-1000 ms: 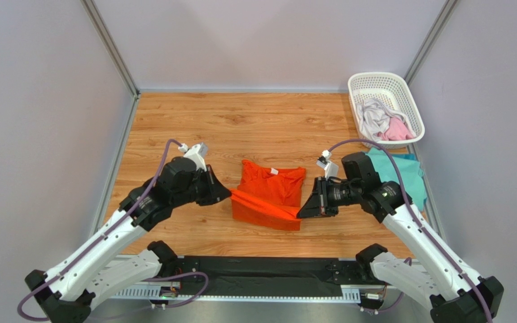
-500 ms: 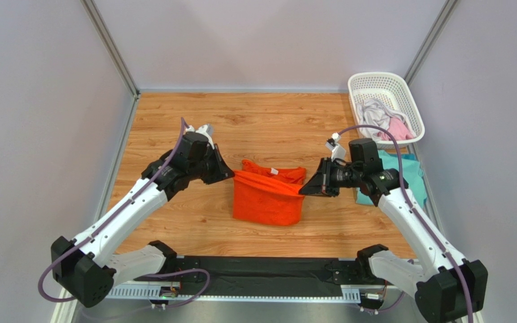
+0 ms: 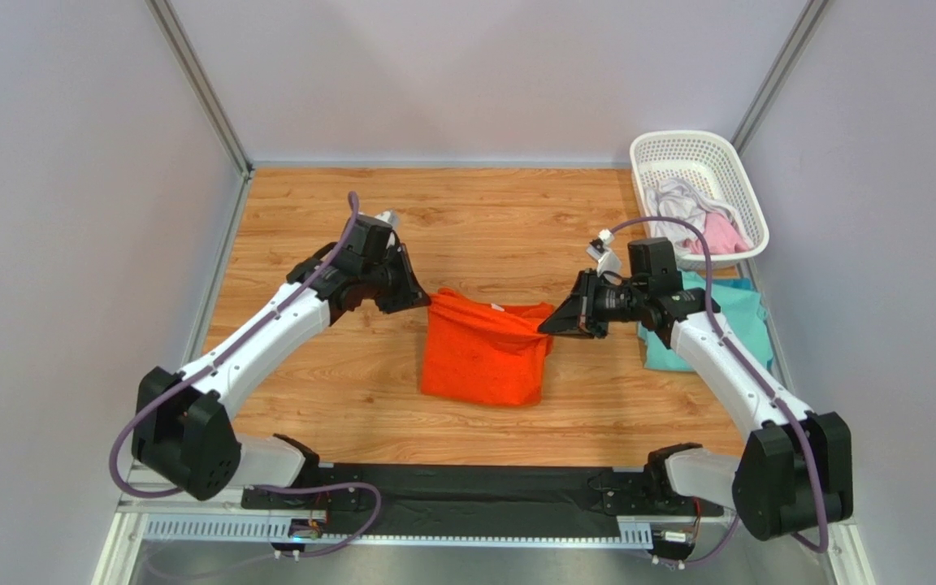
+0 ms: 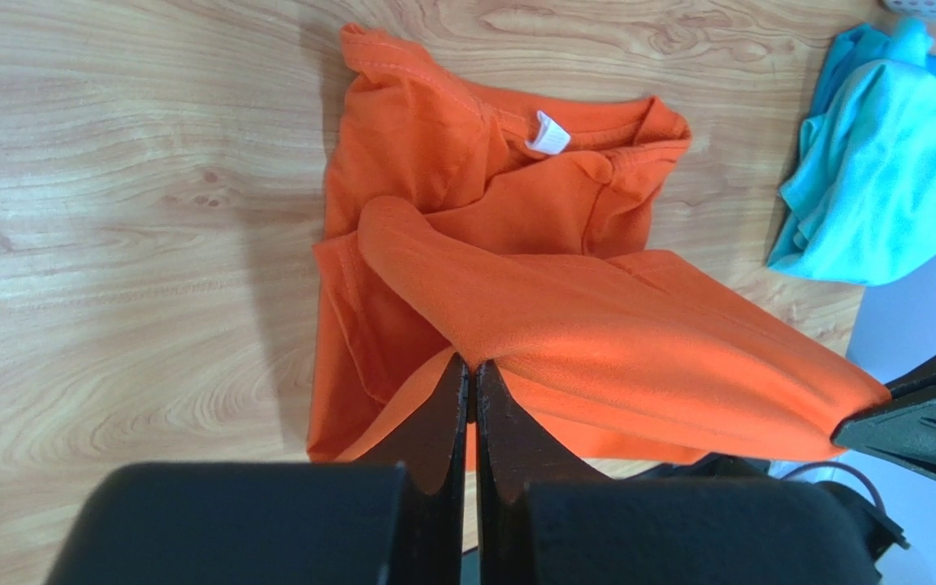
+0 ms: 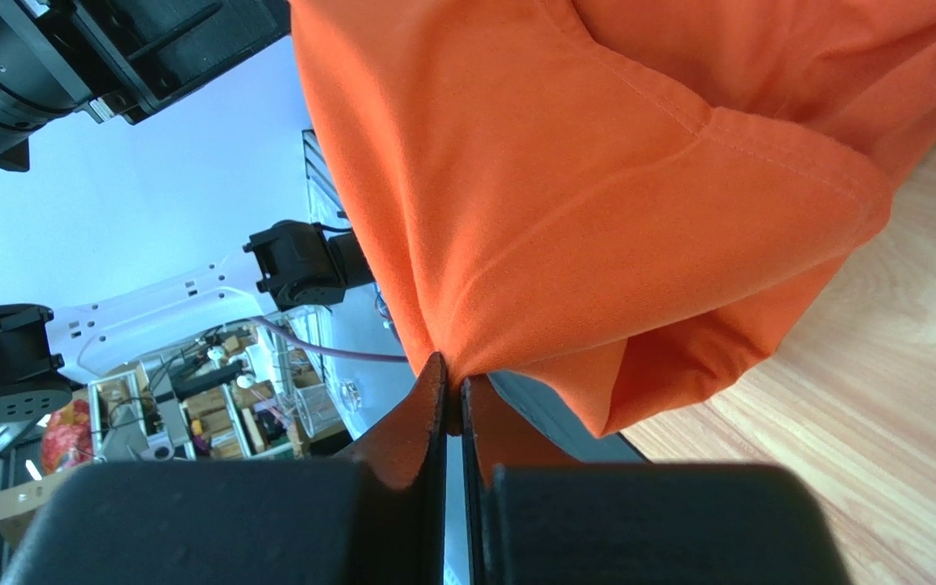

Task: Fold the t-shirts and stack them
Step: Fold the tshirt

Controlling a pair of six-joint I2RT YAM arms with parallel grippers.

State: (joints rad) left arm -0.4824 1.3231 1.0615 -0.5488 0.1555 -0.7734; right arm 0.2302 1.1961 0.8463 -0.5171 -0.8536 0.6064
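Observation:
The orange t-shirt [image 3: 485,354] lies mid-table with its near edge lifted and stretched between both grippers. My left gripper [image 3: 424,300] is shut on the shirt's left corner [image 4: 473,366]; under that lifted fold the collar with its white tag [image 4: 545,132] lies flat on the wood. My right gripper [image 3: 546,327] is shut on the right corner [image 5: 451,366], and the orange cloth [image 5: 583,183] hangs in front of that camera. A teal t-shirt [image 3: 729,317] lies folded at the right edge, partly under the right arm. Pale grey-white [image 3: 678,210] and pink [image 3: 721,234] t-shirts sit in the basket.
A white lattice basket [image 3: 690,149] stands at the back right corner. Grey walls close the table on the left, back and right. The teal t-shirt [image 4: 882,171] shows right of the orange one in the left wrist view.
Both grippers have carried the shirt's near edge away from the arm bases, over the rest of the shirt toward the collar. The arms have stretched out further.

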